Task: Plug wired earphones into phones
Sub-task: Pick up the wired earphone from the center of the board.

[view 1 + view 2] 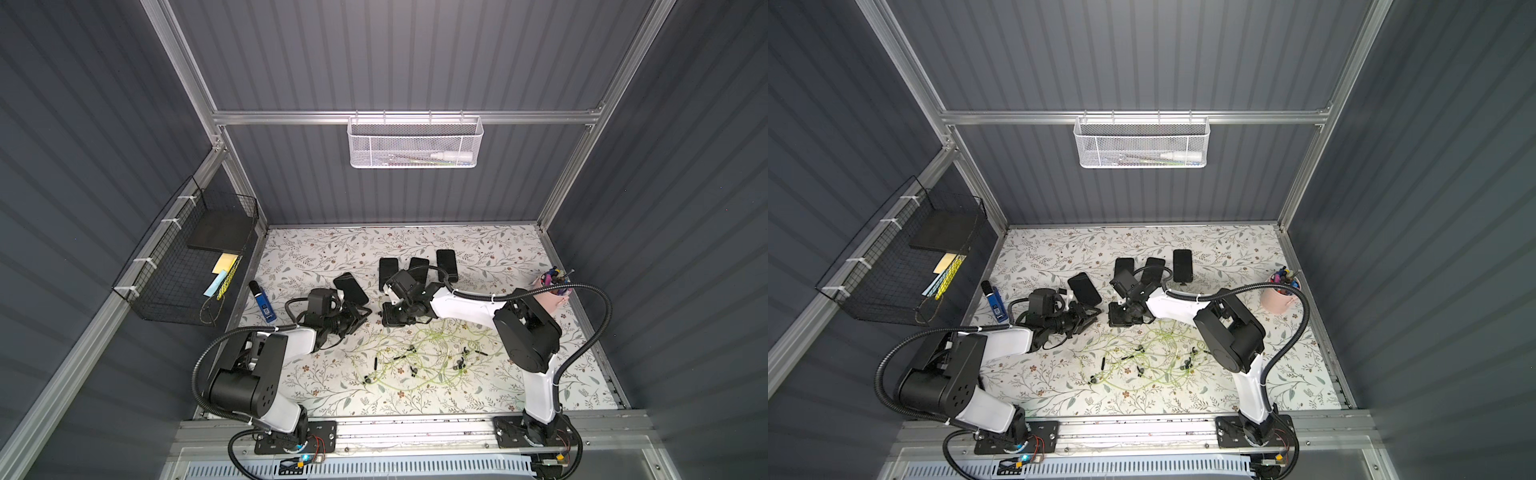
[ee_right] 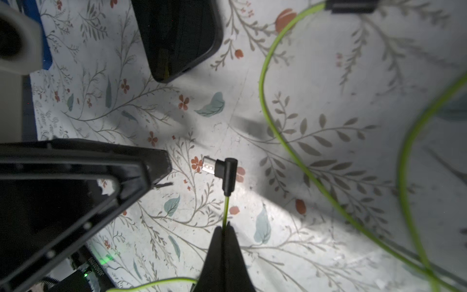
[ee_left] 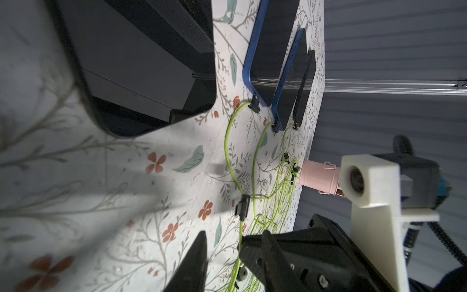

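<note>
The right hand (image 2: 224, 227) is closed on a yellow-green cable (image 2: 226, 209) just below its black angled plug (image 2: 226, 172), whose metal tip points toward the left hand (image 3: 233, 233), its fingers apart with nothing gripped. A fourth phone (image 2: 177, 38) lies just beyond the plug; three phones (image 3: 273, 45) in a row each carry a plugged cable. The remaining wired earphones (image 1: 419, 357) lie tangled on the worktop (image 1: 478, 245) between the two arms.

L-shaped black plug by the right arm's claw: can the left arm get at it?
Probably yes: the right gripper pinches only the green cable behind the plug, and the open left gripper sits right beside it, nothing between.
</note>
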